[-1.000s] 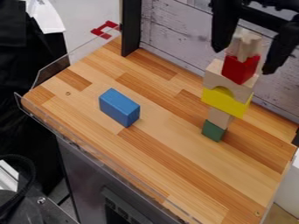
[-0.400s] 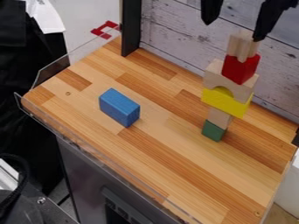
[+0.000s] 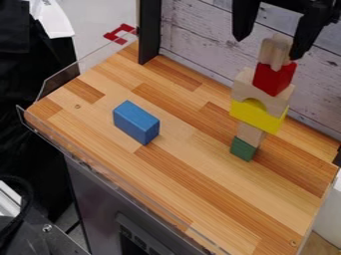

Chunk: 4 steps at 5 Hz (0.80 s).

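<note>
The tall block tower (image 3: 258, 113) stands upright toward the back right of the wooden tabletop (image 3: 193, 169), its red block (image 3: 271, 79) above a wooden arch and a yellow piece, its base green. The tabletop extends leftward to a transparent guard (image 3: 61, 82); a plank wall (image 3: 200, 45) rises behind, the black gripper (image 3: 269, 48) is spread wide near the tower's top, and a blue block (image 3: 136, 122) lies left.

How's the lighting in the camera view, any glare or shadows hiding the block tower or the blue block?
Camera view: soft, fairly even light on the wooden tabletop, no harsh glare across it; block tower readable; blue block brighter on top than on its sides; black end effector dark, with little surface detail.
</note>
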Tool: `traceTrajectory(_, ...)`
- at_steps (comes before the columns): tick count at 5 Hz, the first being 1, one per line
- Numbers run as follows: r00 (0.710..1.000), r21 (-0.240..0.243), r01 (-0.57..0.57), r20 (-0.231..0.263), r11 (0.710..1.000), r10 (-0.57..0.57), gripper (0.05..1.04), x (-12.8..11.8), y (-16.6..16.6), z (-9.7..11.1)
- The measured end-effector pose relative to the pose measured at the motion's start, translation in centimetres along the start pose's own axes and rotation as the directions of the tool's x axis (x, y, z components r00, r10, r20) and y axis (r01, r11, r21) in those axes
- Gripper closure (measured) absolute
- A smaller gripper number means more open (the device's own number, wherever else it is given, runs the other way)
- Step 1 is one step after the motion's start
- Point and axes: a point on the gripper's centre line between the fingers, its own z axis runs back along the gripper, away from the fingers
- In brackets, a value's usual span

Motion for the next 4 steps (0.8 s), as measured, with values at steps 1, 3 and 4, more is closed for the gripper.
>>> traceTrajectory(1,1.0,0.0,0.003,-0.02,1.0,-0.003,0.084,0.15,-0.06,-0.6)
traceTrajectory(3,1.0,-0.009,-0.002,-0.028,1.0,0.002,0.12,0.72,0.01,-1.1)
traceTrajectory(4,1.0,-0.016,-0.006,-0.019,1.0,0.005,0.401,0.91,-0.01,-1.1)
